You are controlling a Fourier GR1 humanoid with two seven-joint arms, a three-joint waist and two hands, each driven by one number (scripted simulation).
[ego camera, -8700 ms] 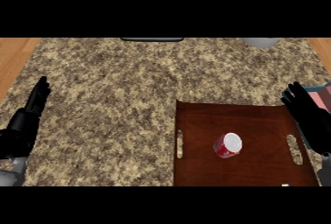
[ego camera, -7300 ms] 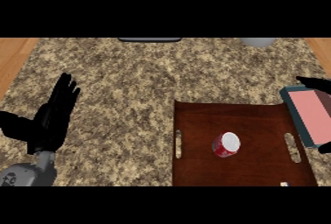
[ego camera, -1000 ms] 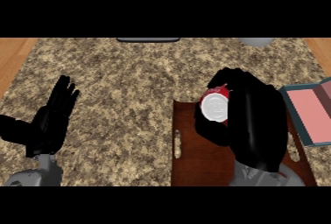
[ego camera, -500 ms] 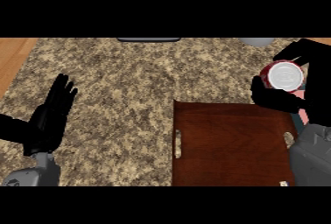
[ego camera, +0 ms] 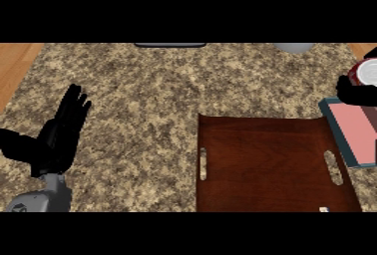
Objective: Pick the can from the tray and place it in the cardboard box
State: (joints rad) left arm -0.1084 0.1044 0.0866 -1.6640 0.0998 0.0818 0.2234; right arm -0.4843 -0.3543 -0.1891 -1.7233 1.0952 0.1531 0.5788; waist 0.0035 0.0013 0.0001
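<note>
Since half a second ago the red cylindrical can [ego camera: 366, 73] has travelled right, off the dark wooden tray [ego camera: 273, 164]; right hand [ego camera: 355, 93] curls round it above the pink-lined cardboard box [ego camera: 353, 130] at the counter's right edge; left hand [ego camera: 60, 133] rests open, fingers straight, near the left edge.

Single head view, steeply down on counter [ego camera: 147, 99], seemingly close.

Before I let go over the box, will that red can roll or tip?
The red cylindrical can will probably roll if it lands sideways, being round. Set on its pale flat end, it should stand. It seems rigid: the right hand curls round it without visible denting.
</note>
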